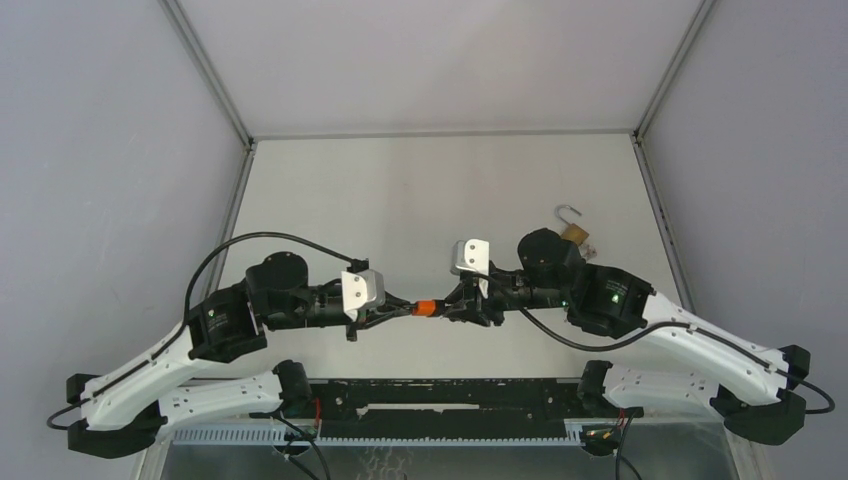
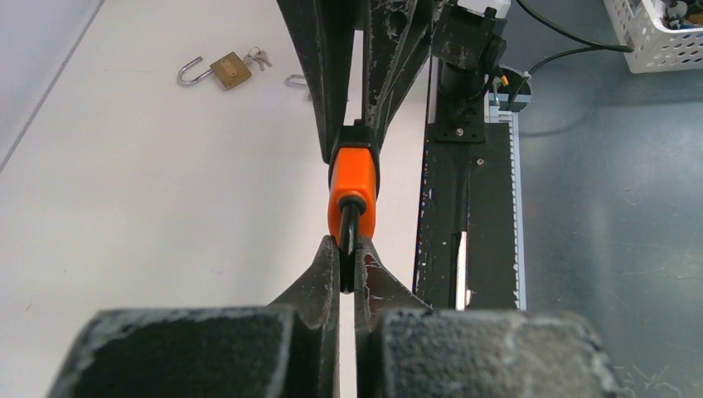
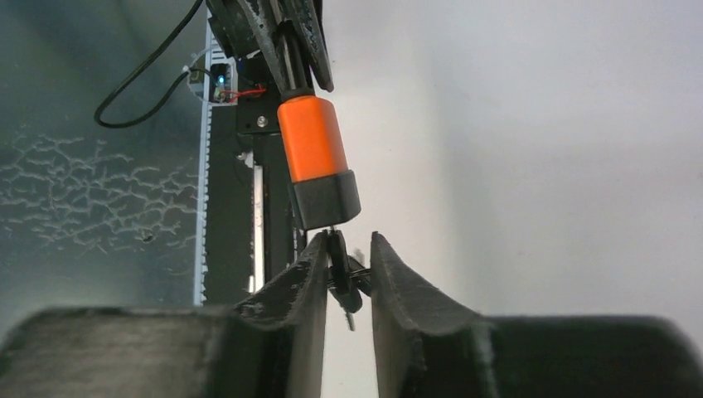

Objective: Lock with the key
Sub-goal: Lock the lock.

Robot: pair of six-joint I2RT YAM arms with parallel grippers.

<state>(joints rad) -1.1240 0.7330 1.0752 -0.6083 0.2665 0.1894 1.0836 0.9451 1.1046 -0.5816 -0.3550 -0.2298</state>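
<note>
the left gripper is pinched tight on the black shackle of the orange lock, presenting its keyhole end to the right gripper, whose jaws stand part-open around the key between its fingertips, though i cannot tell if they grip it yet.

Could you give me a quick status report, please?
Left gripper shut on orange lock. Right gripper open around its key. Brass padlock lies aside, no obstruction.

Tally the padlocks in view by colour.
orange padlock: 1
brass padlock: 1
Total: 2, plus one more shackle whose body is hidden.
</note>
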